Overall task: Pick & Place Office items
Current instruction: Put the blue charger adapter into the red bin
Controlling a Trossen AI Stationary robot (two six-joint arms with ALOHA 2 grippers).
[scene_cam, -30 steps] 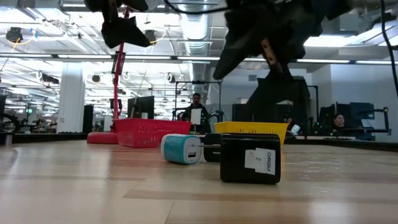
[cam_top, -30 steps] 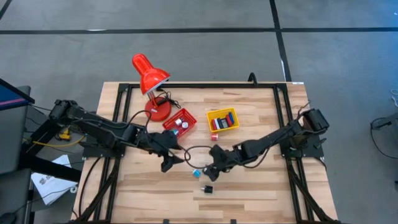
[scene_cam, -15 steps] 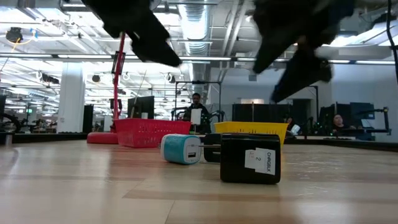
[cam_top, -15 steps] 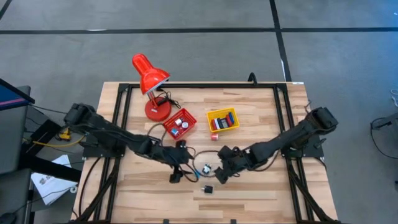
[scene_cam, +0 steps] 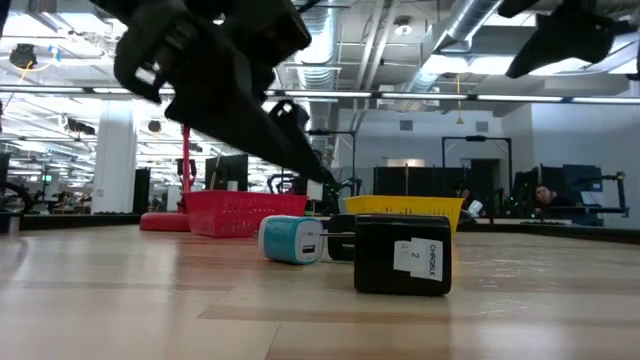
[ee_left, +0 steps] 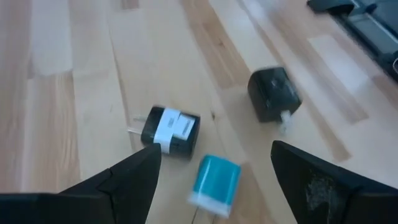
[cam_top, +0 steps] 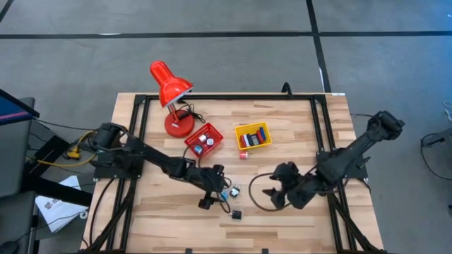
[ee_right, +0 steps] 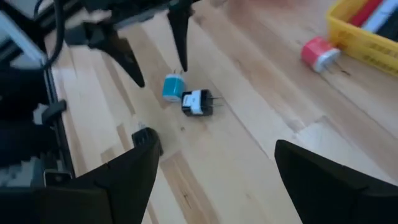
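left tool (cam_top: 214, 192) is hovering wide open with nothing in it, right over the loose office items: a cyan plug (ee_left: 214, 182), a black and white one (ee_left: 170, 130) close beside it, and a black block (ee_left: 273, 93) nearby on the desk (cam_top: 282, 219). right tool (cam_top: 272, 192) is open and empty too, off to the side.

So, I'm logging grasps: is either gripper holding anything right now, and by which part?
Nothing is held. The left gripper hangs open over the cyan charger; the right gripper is open and empty, off to the side.
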